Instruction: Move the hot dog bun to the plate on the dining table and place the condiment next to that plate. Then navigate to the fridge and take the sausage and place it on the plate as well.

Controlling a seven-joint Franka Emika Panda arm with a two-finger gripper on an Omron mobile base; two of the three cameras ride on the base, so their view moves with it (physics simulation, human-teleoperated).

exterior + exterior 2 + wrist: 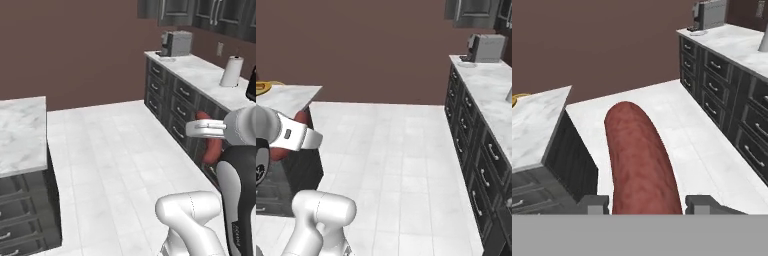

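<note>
A dark red-brown sausage (639, 160) sticks out lengthwise between my fingers, and my gripper (644, 204) is shut on it. From the left base view the sausage (212, 149) hangs behind the white gripper (198, 129), held in the air above the floor. In the right base view the gripper (303, 136) sits at the far left with the sausage (302, 117) peeking out behind it. The marble dining table (537, 125) lies ahead to the left, and the yellow plate's rim (263, 86) shows at its far edge. The plate (515, 100) is mostly cut off.
A marble counter over dark drawers (192, 70) runs along the right wall, with a coffee machine (176, 43) and a paper towel roll (232, 71) on it. White tiled floor (401, 160) lies open between the table and the counter. Dark upper cabinets (200, 12) hang above.
</note>
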